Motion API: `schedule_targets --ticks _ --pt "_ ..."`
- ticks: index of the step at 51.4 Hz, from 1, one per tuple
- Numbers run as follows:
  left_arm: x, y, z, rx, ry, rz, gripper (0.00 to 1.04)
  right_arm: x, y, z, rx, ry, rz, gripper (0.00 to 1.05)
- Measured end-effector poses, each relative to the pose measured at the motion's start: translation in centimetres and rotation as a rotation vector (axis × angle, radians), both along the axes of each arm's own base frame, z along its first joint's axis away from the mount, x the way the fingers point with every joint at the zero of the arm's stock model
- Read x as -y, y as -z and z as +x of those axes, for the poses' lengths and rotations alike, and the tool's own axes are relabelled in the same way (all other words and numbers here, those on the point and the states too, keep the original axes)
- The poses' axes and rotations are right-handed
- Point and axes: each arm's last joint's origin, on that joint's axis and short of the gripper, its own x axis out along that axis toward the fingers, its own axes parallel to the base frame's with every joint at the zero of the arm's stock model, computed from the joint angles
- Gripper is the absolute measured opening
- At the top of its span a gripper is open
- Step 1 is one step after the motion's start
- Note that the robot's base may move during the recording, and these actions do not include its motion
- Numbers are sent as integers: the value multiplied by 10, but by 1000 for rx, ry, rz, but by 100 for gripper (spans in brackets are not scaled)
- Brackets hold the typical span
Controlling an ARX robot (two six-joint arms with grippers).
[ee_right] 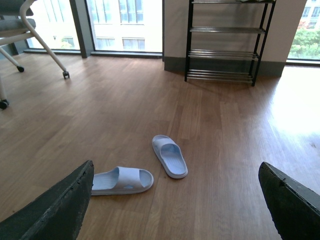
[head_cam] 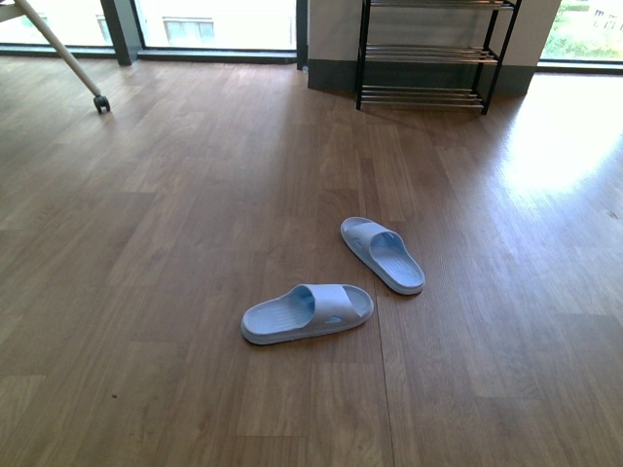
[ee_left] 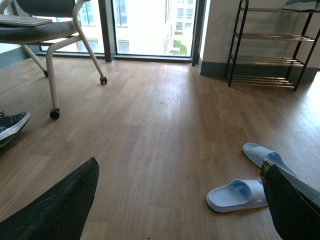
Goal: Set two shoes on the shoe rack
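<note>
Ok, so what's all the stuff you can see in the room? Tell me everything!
slippers: two, pale blue, on the floor, not touching; the other lies nearer the rack
shoe rack: one, black frame with shiny bars, against the far wall
pale thing: one, greyish, on the rack's top shelf; too small to tell what
chair: one, grey seat, white legs on wheels, by the windows
sneaker: one, dark with a white sole, at the edge of the left wrist view
windows: bright, along the far wall
floor: brown wood
left pincer: one, black, open
right pincer: one, black, open
</note>
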Motion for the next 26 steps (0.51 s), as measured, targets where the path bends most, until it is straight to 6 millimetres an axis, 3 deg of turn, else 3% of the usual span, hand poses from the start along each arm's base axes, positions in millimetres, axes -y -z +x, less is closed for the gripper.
schedule_targets --ticks 26 --pt "0 0 0 0 0 0 95 0 0 0 0 1 0 95"
